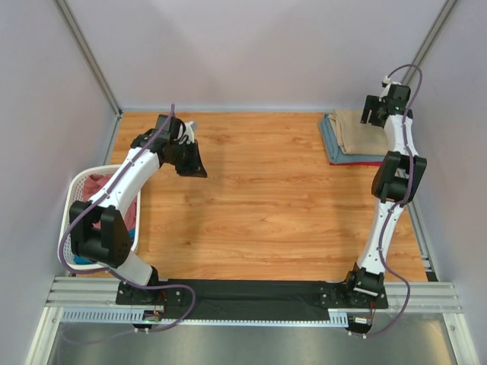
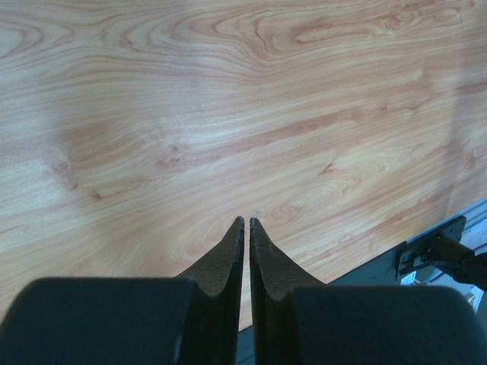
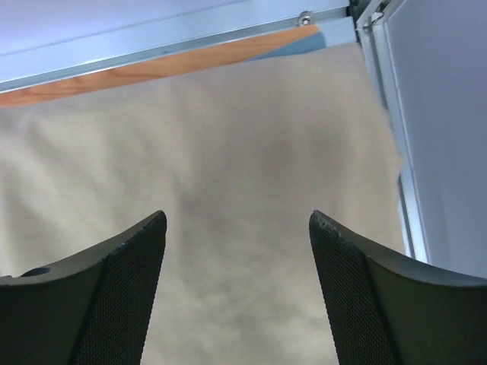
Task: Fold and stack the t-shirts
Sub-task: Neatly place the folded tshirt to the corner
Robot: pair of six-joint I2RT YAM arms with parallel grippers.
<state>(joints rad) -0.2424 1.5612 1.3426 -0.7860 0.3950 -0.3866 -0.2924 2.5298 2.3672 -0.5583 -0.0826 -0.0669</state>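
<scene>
At the table's back right lies a folded tan t-shirt on top of a folded slate blue t-shirt. My right gripper hangs just above the tan t-shirt, open, with nothing between its fingers; a blue corner peeks out at the far edge. My left gripper hovers over bare wood at the back left. In the left wrist view its jaws are shut on nothing. More t-shirts, a dusty pink one and a teal one, lie crumpled in the basket.
A white slatted laundry basket stands at the table's left edge, beside the left arm. Grey walls and metal frame rails close in the table on three sides. The wooden tabletop spreads between the two arms.
</scene>
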